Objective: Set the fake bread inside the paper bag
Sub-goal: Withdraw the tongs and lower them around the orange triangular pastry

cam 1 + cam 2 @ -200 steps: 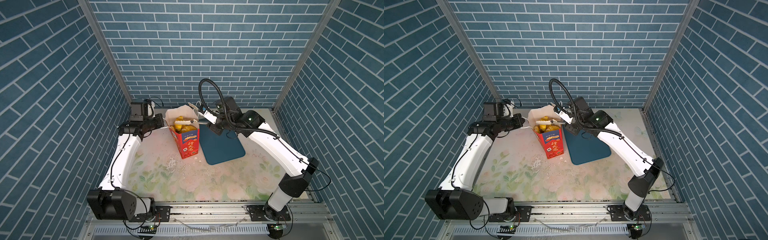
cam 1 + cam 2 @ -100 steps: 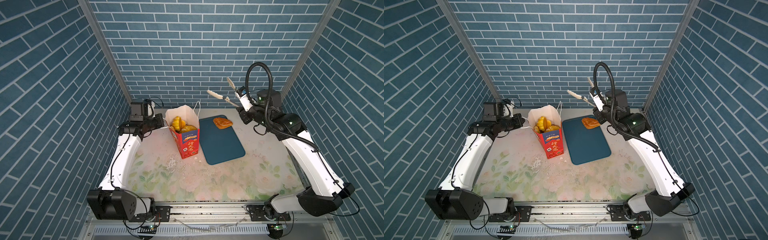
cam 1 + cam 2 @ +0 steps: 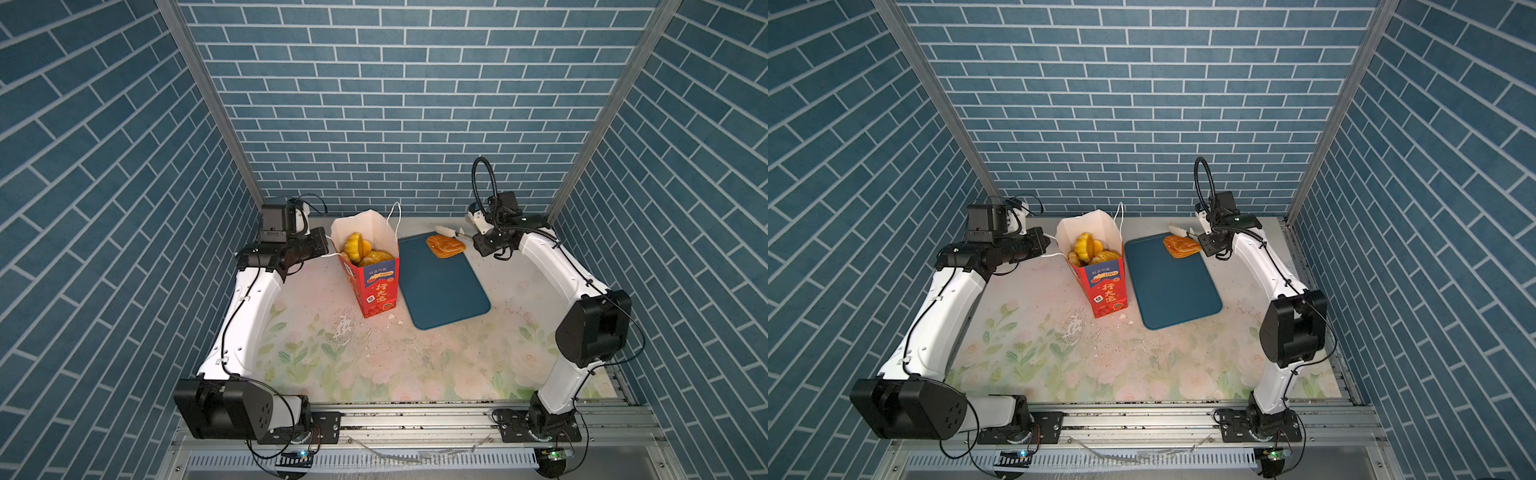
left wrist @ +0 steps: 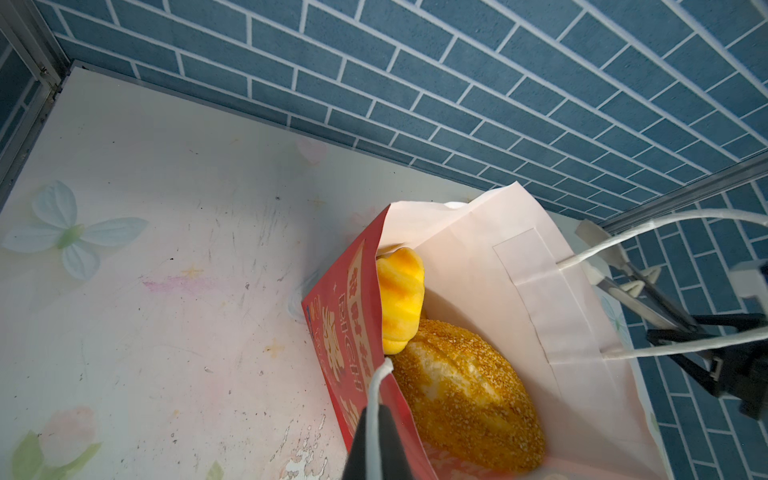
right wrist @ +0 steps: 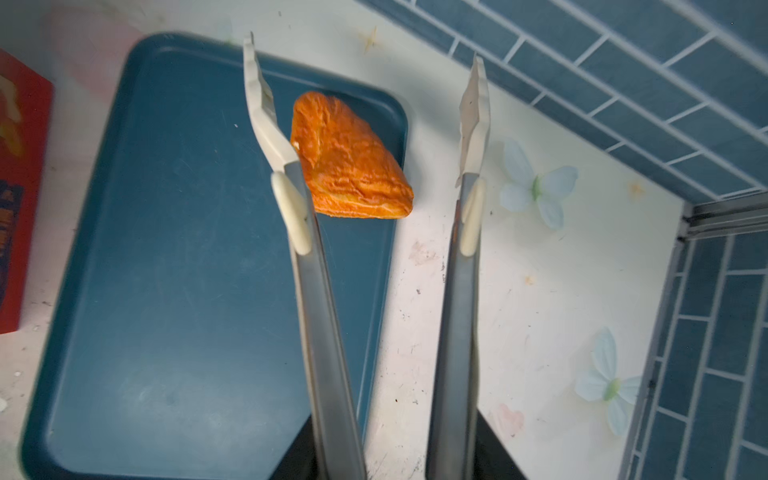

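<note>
Right claw point(image 3: 478, 240), gripping open tongs point(image 5: 318, 291), has swung from paper bag point(image 3: 376, 286) to the last flat pastry point(image 5: 349, 162); left claw point(image 4: 376, 419) pinches the handle point(image 4: 379, 374).

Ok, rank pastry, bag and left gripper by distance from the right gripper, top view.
1. Pastry, on the tray corner, by the right gripper's tongs.
2. Bag, left of the tray.
3. Left gripper, beyond the bag, pinching its handle.

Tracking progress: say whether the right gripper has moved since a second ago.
Yes, rightward: the right gripper left the paper bag for the tray's far corner.
</note>
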Available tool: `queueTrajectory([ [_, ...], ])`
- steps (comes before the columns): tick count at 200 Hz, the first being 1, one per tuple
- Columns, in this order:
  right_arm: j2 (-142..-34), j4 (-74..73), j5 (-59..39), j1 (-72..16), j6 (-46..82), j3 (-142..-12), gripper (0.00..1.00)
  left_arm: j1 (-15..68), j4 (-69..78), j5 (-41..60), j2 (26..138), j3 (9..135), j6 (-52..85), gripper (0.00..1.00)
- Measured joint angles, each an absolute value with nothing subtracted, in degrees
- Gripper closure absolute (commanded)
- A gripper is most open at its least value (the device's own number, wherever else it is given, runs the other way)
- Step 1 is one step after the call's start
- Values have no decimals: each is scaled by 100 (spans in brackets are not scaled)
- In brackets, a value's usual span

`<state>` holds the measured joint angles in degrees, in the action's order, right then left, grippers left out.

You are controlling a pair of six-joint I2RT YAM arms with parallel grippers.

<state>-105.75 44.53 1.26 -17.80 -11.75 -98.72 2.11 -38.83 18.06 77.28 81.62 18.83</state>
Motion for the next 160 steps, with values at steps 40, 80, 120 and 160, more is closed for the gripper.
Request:
queueTrajectory([
  [40,-11378,4466,-169,-1643,-1166,-10289,56,211,-3916,1769,7728,8162,1885,100],
  [80,-11660,4580,-537,-1619,-967,-10565,58,211,-3920,1712,7725,8162,1883,100],
  [120,-11655,4794,-895,-1640,-869,-10503,60,211,-3920,1702,7725,8162,1883,100],
  [160,-11408,5017,-941,-1831,-735,-9950,61,211,-3916,1704,7728,8162,1883,100],
])
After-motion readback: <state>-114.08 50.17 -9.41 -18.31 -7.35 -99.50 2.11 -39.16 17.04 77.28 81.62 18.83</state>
